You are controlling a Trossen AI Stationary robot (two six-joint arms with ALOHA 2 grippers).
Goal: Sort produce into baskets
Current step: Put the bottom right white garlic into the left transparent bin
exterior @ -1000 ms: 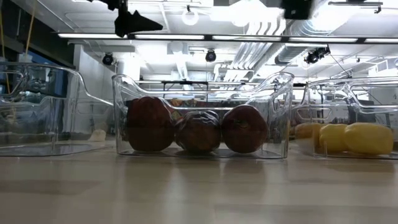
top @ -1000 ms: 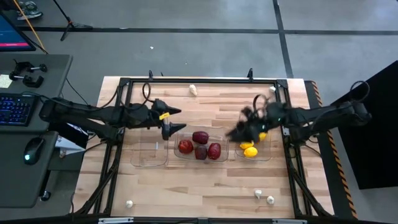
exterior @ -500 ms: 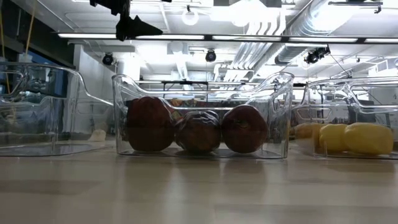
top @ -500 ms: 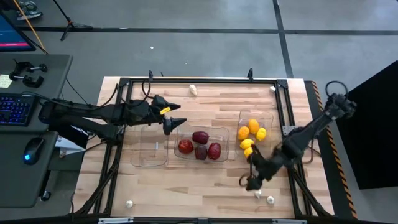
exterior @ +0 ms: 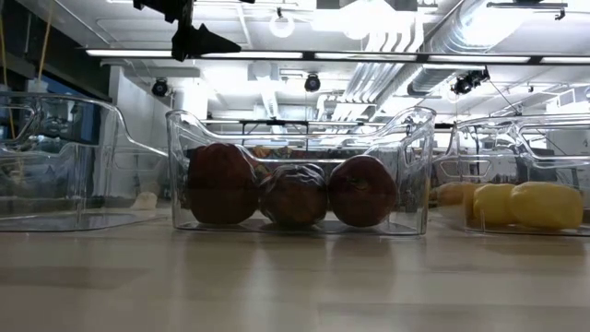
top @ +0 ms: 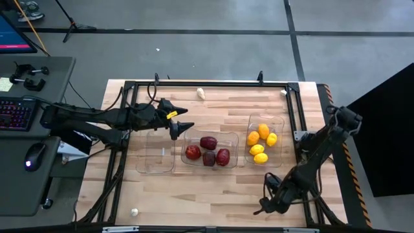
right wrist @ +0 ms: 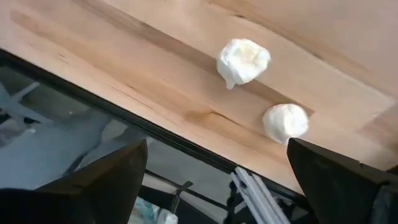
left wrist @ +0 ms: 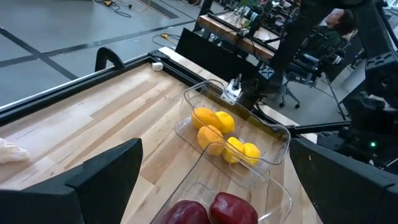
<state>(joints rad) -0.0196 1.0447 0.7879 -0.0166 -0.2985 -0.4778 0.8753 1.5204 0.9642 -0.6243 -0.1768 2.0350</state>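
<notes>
— Starting with the biggest thing, what did the worktop (top: 213, 107) carry?

— Three clear baskets in a row: the left basket (top: 155, 155) held nothing, the middle basket (top: 208, 153) held four dark red fruits (top: 208, 142), and the right basket (top: 265, 140) held five yellow and orange lemons (top: 263, 131).

— And the arms?

— The left gripper (top: 182, 121) hovered above the gap between the left and middle baskets, its fingers (left wrist: 106, 177) spread wide with nothing between them. The right gripper (top: 266, 206) was low over the worktop's near right edge, fingers (right wrist: 336, 174) also spread and holding nothing.

— Any small pieces loose?

— Two white garlic bulbs (right wrist: 243, 61) lay on the wood beneath the right gripper, close together. One more sat near the far edge (top: 201, 93), another at the near left corner (top: 134, 211).
</notes>
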